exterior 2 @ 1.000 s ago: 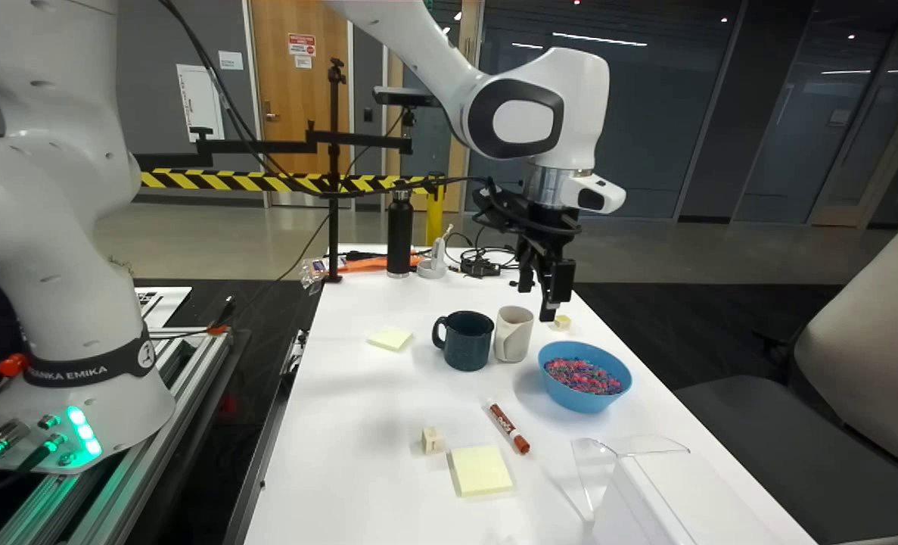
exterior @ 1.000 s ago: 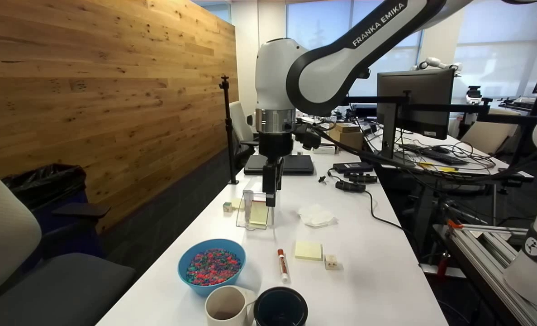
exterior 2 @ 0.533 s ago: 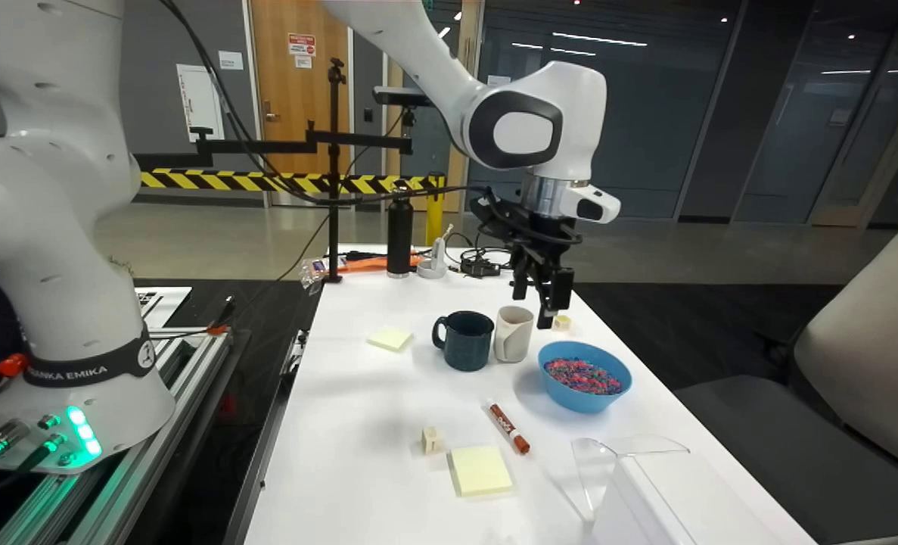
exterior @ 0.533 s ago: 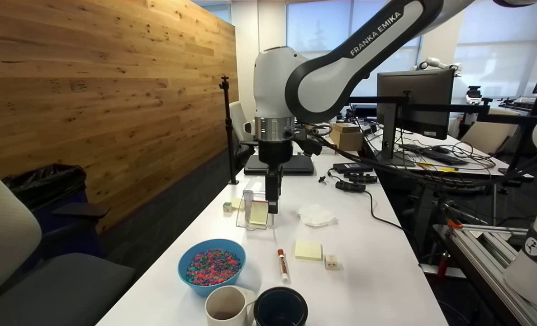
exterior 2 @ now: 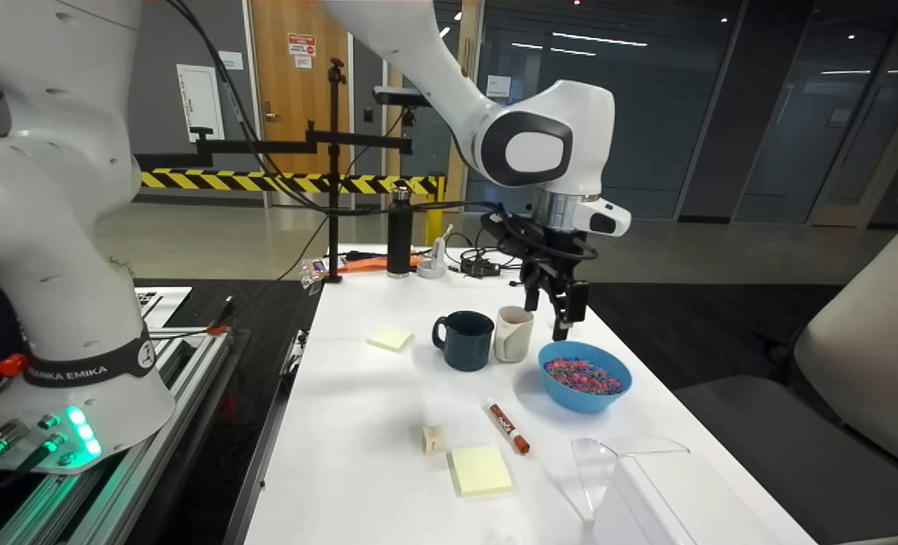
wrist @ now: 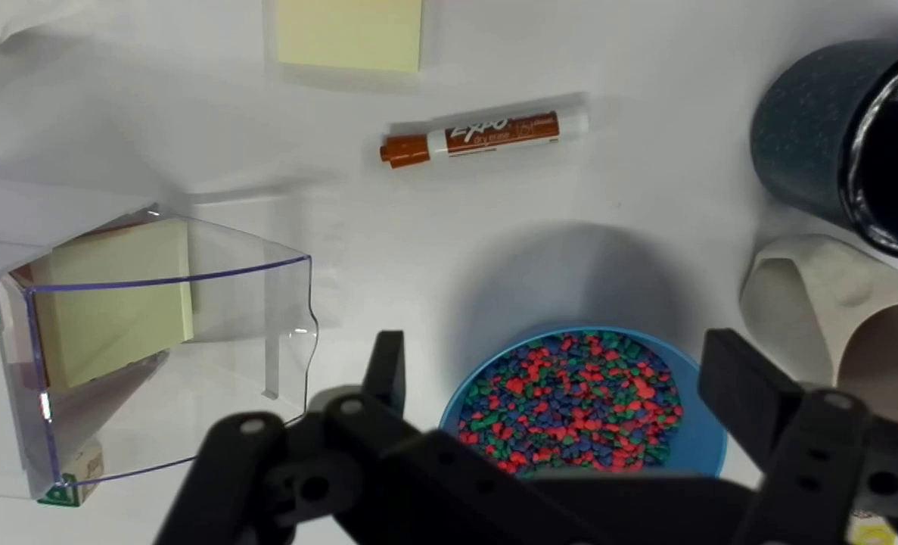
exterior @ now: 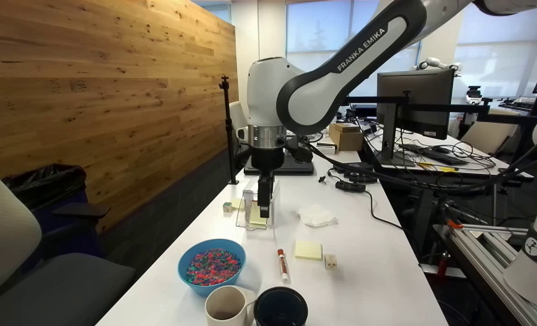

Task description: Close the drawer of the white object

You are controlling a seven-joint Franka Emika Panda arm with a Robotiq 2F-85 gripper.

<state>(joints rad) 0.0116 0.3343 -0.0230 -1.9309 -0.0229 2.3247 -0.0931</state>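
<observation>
White bench (exterior: 363, 294) carried white box (exterior 2: 687, 496), blue bowl (exterior 2: 573, 401), marker (wrist: 494, 138). Yellow pad (exterior 2: 480, 471) lay near marker, small cube (exterior 2: 433, 440) just beside pad. Dark mug (exterior 2: 468, 342) stood by beige cup (exterior 2: 514, 334). Crumpled white sheet (exterior: 317, 215), seemingly tissue, lay near box.

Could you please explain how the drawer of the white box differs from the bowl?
The drawer is see-through and boxy; the bowl is opaque blue and round. The drawer juts open from the white box; the bowl stands on the table. A yellow note pad seems to be inside the drawer; the bowl holds small red, green and blue bits. Both are containers.
</observation>
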